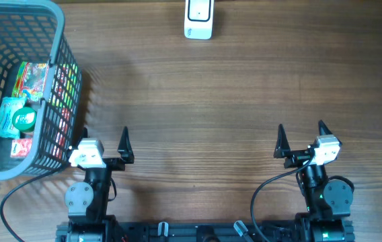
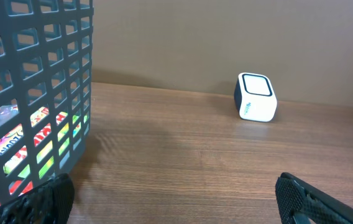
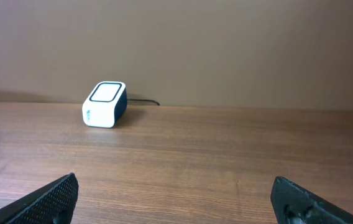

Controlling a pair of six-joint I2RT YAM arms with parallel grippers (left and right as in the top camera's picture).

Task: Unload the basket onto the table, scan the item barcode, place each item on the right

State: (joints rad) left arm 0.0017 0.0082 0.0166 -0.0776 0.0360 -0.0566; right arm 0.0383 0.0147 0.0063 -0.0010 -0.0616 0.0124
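Note:
A white barcode scanner (image 1: 198, 19) with a dark window stands at the table's far edge; it also shows in the left wrist view as the scanner (image 2: 255, 97) and in the right wrist view as the scanner (image 3: 104, 104). Colourful packaged items (image 1: 33, 79) lie inside a grey mesh basket (image 1: 60, 40) at the far left. My left gripper (image 1: 105, 140) is open near the front edge, just right of the basket, nothing between its fingers. My right gripper (image 1: 301, 136) is open at the front right, also holding nothing.
The basket wall (image 2: 33, 87) fills the left of the left wrist view, close to my left finger (image 2: 46, 202). A green-lidded pack (image 1: 23, 119) lies among the items. A dark cable (image 3: 144, 101) runs from the scanner toward the back wall.

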